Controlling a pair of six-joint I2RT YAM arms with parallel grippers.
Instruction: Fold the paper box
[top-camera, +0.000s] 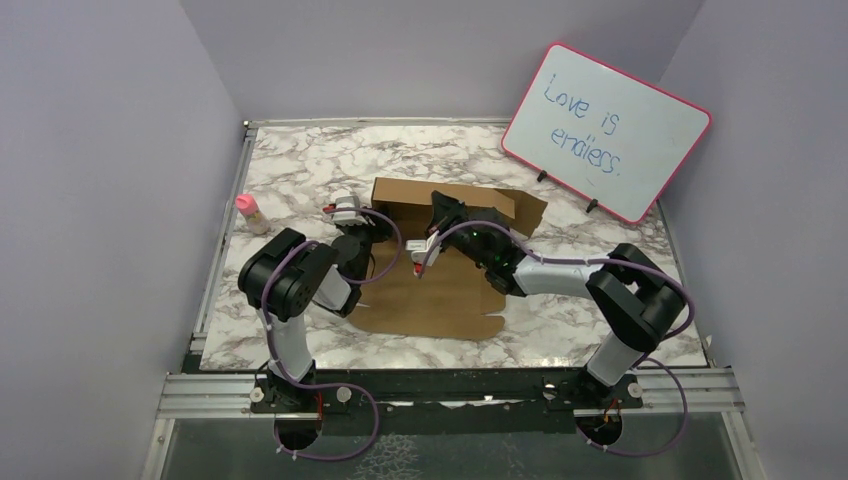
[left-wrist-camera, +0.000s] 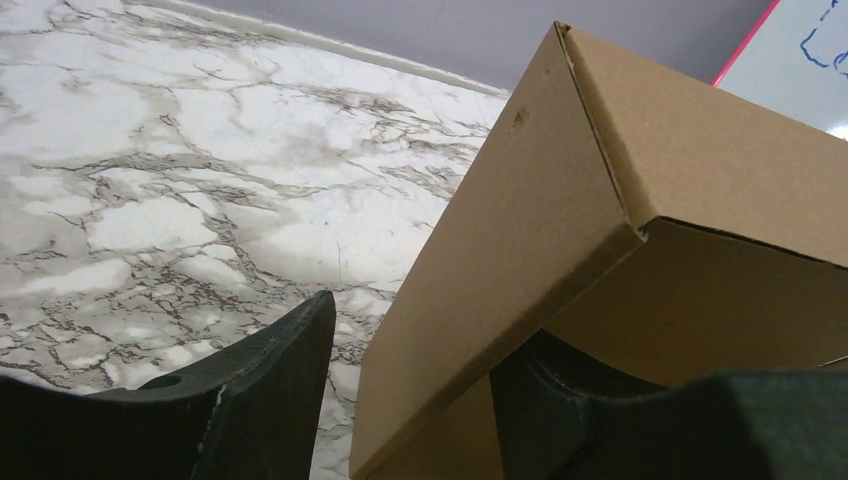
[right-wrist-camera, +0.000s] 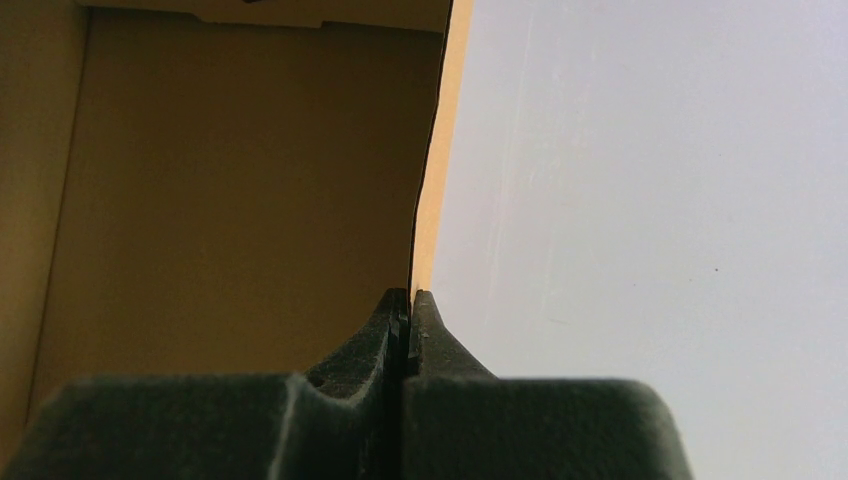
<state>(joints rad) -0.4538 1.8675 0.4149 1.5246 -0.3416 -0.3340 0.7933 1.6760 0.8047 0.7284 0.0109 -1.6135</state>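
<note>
The paper box (top-camera: 440, 295) is a brown cardboard sheet lying mid-table, its back and left walls raised. My left gripper (top-camera: 368, 216) is at the box's left rear corner. In the left wrist view (left-wrist-camera: 425, 335) its jaws are open and straddle the raised side wall (left-wrist-camera: 520, 230); the left finger (left-wrist-camera: 250, 400) is outside and clear of the wall, the right finger (left-wrist-camera: 570, 400) inside. My right gripper (top-camera: 440, 208) is inside the box near the back wall. In the right wrist view (right-wrist-camera: 408, 292) it is shut on the thin edge of an upright flap (right-wrist-camera: 428, 200).
A pink-framed whiteboard (top-camera: 605, 130) reading "Love is endless." leans at the back right. A small pink-capped bottle (top-camera: 251, 212) stands at the left on the marble table (top-camera: 300, 170). Lilac walls enclose the table on three sides.
</note>
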